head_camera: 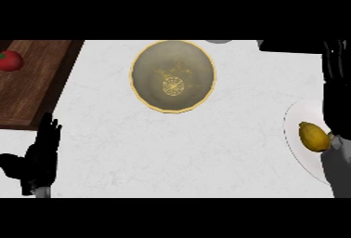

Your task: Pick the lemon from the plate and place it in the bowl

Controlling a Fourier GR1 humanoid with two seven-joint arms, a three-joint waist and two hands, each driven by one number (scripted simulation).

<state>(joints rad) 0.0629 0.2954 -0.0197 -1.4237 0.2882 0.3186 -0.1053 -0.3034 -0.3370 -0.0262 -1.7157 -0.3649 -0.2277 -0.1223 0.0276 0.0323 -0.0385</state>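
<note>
Lemon [314,136]: one, yellow, oval, on one white round plate [296,139].
Bowl [172,76]: one, gold-rimmed.
My left hand [38,155]: fingers straight, resting.
My right hand [336,65]: can't tell.

Smooth white stone counter [171,148]; dark brown wooden board [31,79], grainy; shiny gold-rimmed round bowl [140,60]; bumpy yellow lemon [313,136].

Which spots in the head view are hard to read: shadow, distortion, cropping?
Head view: even light, faint shadows; the gold-rimmed grey bowl looks stretched tall; the white plate with the yellow lemon is cropped at the right edge; the black right hand is a dark silhouette, fingers unreadable; the left hand rests open.
</note>
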